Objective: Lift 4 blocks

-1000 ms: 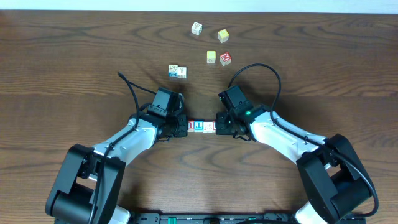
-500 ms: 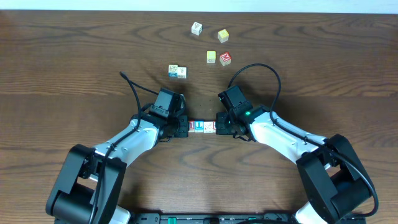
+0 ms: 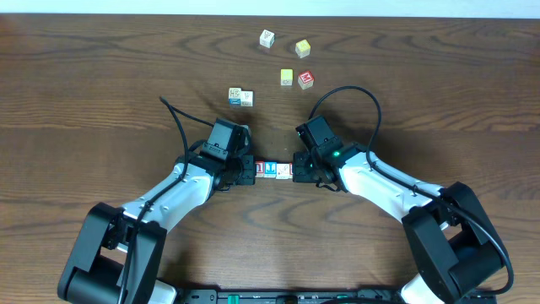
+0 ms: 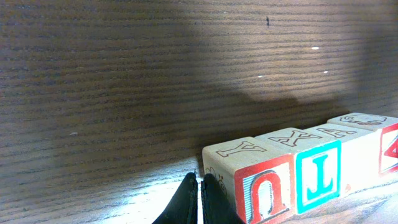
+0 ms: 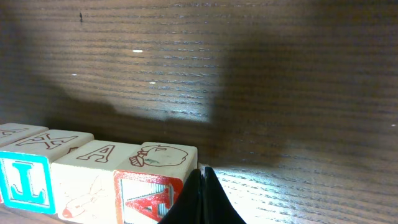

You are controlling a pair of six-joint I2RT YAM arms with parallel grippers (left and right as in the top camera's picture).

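Blocks (image 3: 274,170) — four in a row, pinched end-to-end between left gripper (image 3: 252,171) and right gripper (image 3: 296,171), both claws closed on nothing. Clear of the table (image 3: 101,101) yet — can't tell.

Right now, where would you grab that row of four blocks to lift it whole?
By its two end faces, squeezed inward from left and right. The row of blocks is loose cubes set face to face, so probably only end pressure holds it together. The shut left gripper and right gripper sit at those ends.
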